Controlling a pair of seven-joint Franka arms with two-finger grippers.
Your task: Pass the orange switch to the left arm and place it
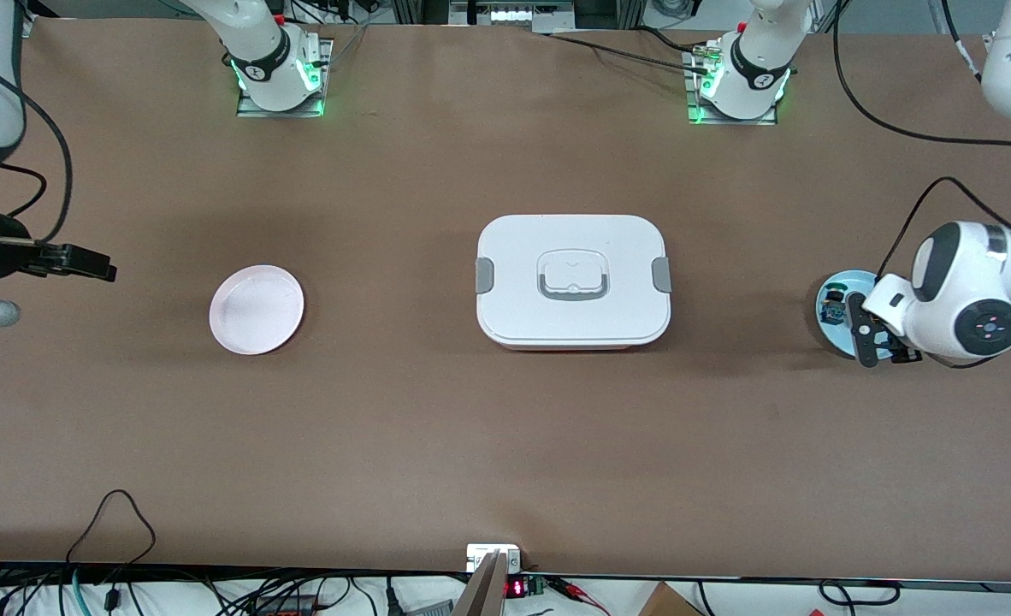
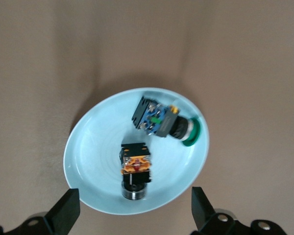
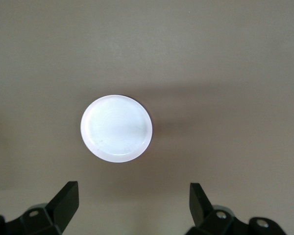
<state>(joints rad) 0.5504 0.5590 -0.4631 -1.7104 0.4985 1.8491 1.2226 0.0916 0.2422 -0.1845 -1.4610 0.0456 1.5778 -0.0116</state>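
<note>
Two arms, and both are moving. Looks to me like the very first step, the pickup, is in hand: the left gripper (image 1: 877,338) hangs over the blue plate (image 1: 832,289) at the left arm's end of the table, fingers spread wide with nothing between them. The orange switch (image 2: 135,169) lies on that plate, right under the gripper and roughly centred between the two fingers (image 2: 65,211), with the blue-and-green component (image 2: 162,120) beside it on the same plate, a bit farther out from the fingers.

Next move, I'd guess, is a straight drop and a close on the switch only, so the fingers have to straddle its black body without nudging the other part. After that it has to get past the box (image 1: 572,279) in the middle of the table, probably with a handoff above it.

The right gripper (image 1: 73,261) moves over bare table at the right arm's end, also open and empty, with the pink plate (image 3: 116,128) out ahead of its fingertips.

View-wise: the front camera shows the whole layout, box between the two plates, but the left wrist hides most of the blue plate and I can't pick out the switch there. The left wrist view is the only one that shows which part is which
</note>
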